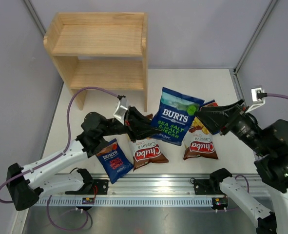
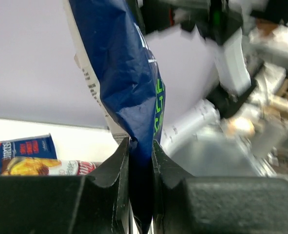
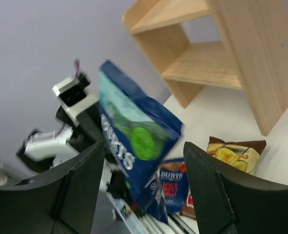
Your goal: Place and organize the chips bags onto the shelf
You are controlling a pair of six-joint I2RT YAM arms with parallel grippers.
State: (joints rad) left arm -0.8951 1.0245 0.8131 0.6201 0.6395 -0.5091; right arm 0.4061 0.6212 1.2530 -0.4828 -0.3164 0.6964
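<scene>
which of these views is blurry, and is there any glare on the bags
top external: sharp and evenly lit, no strong glare on the blue Burts bag; left wrist: the bag is crisp where the left claw pinches it, the background on the right is smeared; right wrist: the bag is motion-blurred with soft lettering, the shelf is sharp, the right claw is dark and unfocused

The large glossy blue snack bag (image 1: 175,117) reads "BURTS" in white, with "SEA SALT & MALT VINEGAR" in green lettering beneath. The left brown-and-cream snack bag (image 1: 148,153) and the right brown-and-cream snack bag (image 1: 201,147) each carry a red "Chuba" logo under small "Cassava" wording. The small blue snack bag with a red label (image 1: 113,161) also shows "BURTS", but the print on its red label is too small to read.
</scene>
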